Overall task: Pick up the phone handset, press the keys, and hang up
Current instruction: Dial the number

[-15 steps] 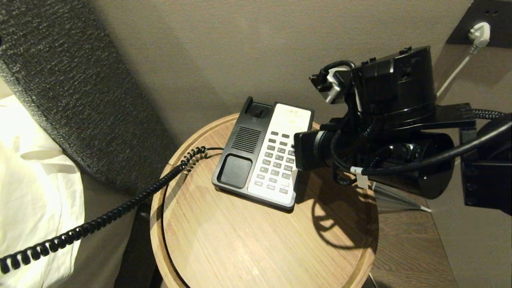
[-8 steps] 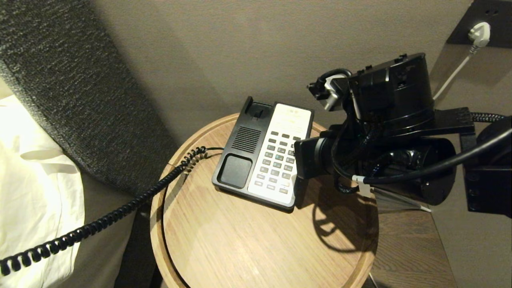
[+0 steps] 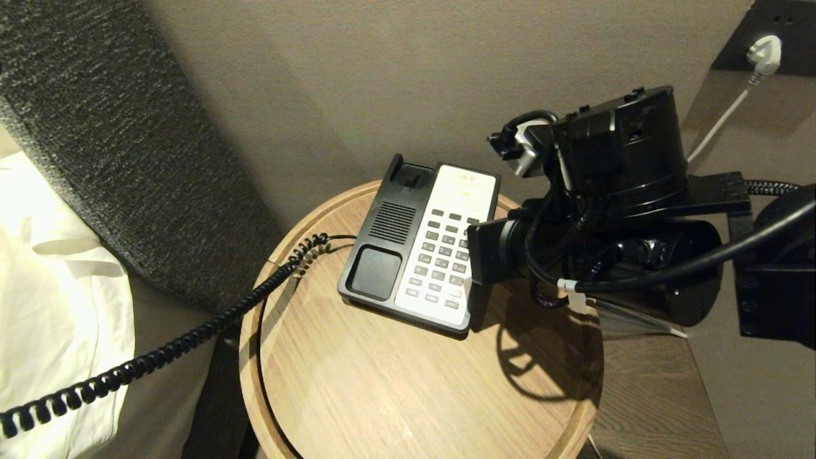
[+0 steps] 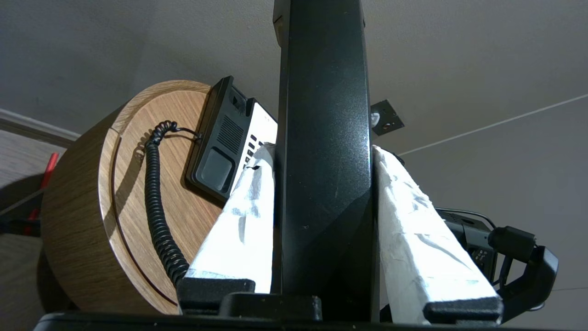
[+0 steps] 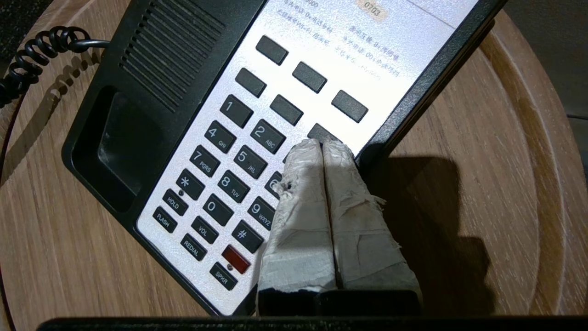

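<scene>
Round wooden surface (image 3: 408, 389) against a taupe wall, bed at 9 o'clock. Phone base toward 12 o'clock; right gripper (image 5: 321, 146), jaws together, tips on the keys (image 5: 239, 161). Left gripper (image 4: 324, 151) clamped on the phone handset (image 4: 324, 138), held off the base.

We see a round light-oak tabletop (image 3: 395, 395) with a raised wooden rim, standing against a plain grey-brown wall (image 3: 382, 76). To its left a dark grey, coarsely woven upholstered headboard (image 3: 115, 146) slants across the corner, and below it lies white bed linen (image 3: 51, 306). At upper right a white plug (image 3: 765, 54) sits in a dark wall socket plate (image 3: 781, 32), its white cable trailing down. A darker brown wooden surface (image 3: 650, 395) adjoins the tabletop's right side. Light falls from the left, casting shadows to the right.
</scene>
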Available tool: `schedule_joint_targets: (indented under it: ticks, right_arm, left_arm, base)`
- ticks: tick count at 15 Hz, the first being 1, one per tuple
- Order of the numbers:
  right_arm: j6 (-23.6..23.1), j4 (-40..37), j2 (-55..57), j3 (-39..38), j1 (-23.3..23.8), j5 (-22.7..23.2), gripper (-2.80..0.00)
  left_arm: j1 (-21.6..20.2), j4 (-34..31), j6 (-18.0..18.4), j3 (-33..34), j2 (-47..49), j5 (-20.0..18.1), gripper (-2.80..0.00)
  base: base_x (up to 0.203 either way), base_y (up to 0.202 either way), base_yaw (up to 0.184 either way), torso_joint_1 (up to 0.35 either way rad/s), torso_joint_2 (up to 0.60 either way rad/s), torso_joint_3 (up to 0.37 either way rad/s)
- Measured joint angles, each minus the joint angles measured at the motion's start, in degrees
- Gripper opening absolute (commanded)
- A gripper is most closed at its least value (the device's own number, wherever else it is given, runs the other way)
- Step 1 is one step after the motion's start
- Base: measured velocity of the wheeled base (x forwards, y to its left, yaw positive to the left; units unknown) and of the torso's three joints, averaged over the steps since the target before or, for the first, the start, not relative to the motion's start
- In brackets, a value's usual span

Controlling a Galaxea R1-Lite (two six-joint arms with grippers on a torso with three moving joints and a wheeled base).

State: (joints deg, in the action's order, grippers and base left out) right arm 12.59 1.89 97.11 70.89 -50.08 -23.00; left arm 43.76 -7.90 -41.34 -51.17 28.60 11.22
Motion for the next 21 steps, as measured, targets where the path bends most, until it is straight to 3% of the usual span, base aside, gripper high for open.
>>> schedule_joint_targets:
  ticks: [21]
  right_arm:
    - [-1.94,0.8,1.1,-3.96,-0.55,-0.72,-2.8]
  left_arm:
    - [0.0,-0.04,-0.14,1.28,-1.37,-0.08,-2.8]
  base:
    - [0.0,0.0,0.0,0.0,0.0,0.0]
